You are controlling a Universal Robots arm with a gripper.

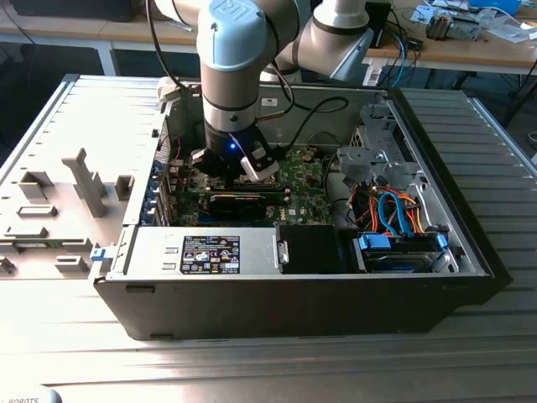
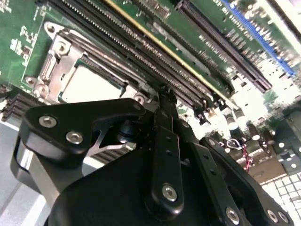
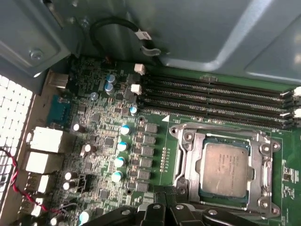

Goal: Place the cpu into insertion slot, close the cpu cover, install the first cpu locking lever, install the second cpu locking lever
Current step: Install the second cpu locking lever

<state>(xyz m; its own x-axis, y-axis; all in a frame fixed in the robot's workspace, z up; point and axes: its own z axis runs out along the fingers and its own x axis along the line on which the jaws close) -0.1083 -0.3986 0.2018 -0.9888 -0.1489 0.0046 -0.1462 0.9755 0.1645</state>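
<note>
We judge the cpu (image 3: 225, 168) seated under its closed cpu cover (image 3: 263, 162); levers pending. The gripper (image 2: 165, 96), pinched together and empty, hovers at the socket's eight o'clock.

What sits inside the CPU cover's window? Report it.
In the first wrist view, the cpu's silver-grey top fills the window of the cpu cover, which lies closed over it. The insertion slot's contacts beneath are covered by the chip.

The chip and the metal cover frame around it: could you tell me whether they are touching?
Touching. In the first wrist view the cover frame lies closed around the chip, its inner edges resting on the chip's border with no visible gap.
</note>
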